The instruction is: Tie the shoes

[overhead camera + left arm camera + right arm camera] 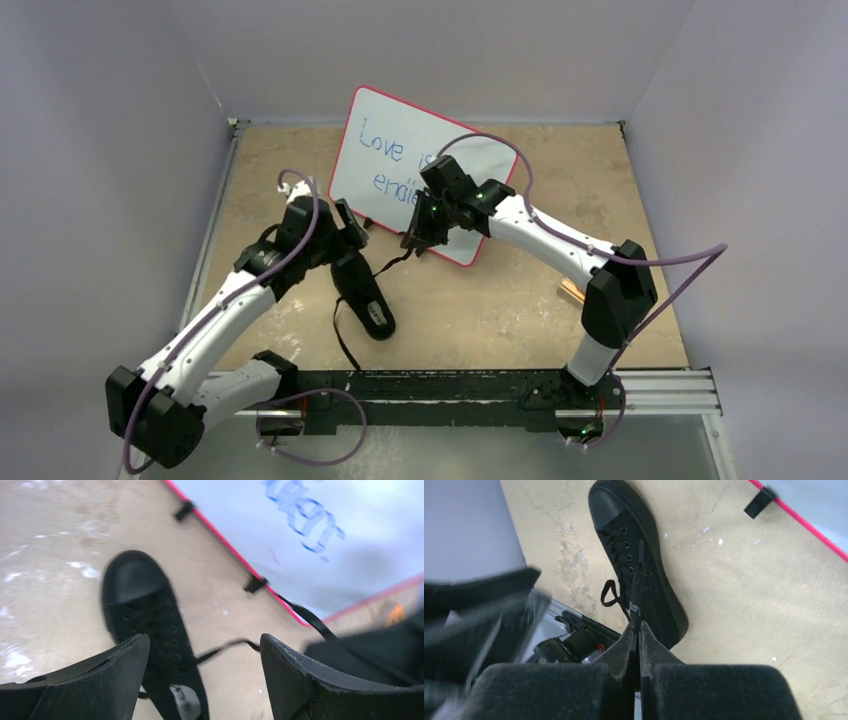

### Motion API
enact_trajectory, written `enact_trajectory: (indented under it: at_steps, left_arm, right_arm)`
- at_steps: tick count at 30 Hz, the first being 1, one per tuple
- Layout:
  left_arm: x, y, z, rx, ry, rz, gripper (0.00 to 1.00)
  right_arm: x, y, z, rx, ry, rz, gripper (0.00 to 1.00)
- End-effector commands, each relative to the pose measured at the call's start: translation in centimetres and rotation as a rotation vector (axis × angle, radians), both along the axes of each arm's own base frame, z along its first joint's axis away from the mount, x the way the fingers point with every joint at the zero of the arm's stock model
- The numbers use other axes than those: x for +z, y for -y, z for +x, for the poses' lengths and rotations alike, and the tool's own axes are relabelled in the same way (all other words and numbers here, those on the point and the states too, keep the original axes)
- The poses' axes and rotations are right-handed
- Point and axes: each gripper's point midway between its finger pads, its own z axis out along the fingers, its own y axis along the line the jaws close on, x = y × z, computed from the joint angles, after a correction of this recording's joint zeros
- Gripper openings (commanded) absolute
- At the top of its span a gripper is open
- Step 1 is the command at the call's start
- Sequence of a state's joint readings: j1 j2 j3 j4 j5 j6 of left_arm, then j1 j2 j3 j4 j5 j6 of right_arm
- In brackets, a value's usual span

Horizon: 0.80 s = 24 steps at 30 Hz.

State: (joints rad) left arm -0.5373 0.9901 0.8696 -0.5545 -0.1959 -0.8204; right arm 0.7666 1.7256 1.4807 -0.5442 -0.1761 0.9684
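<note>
The black shoe [364, 297] lies on the tan tabletop between the arms, toe toward the back. In the left wrist view the shoe [145, 605] sits below my left gripper [204, 640], whose jaws are spread wide with nothing between them. One thin black lace [225, 648] runs from the eyelets to the right, toward the right gripper. My right gripper [636, 626] is shut on that lace [640, 575], which runs slack from the shoe [644, 587]. From above, the left gripper [350, 228] hovers over the toe and the right gripper [412, 243] is just right of it. A second lace [340, 335] trails toward the front.
A whiteboard [400, 170] with a red rim and blue writing leans at the back, close behind both grippers. A small orange-brown object [572, 290] lies by the right arm. The black mounting rail [450, 385] runs along the front edge. Grey walls enclose the table.
</note>
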Motion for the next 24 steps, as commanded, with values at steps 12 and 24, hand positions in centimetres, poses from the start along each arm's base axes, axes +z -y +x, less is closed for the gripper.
enact_trajectory:
  at_steps: [12,24]
  left_arm:
    - [-11.0,-4.3,5.7,0.068,-0.359,-0.1,0.83]
    - [-14.5,1.6,0.3,-0.017,-0.446,-0.13,0.78]
  right_arm:
    - [4.1,0.0,-2.2,0.429,0.301,0.082,0.0]
    - [6.2,2.0,-1.1,0.376,0.393,0.086,0.0]
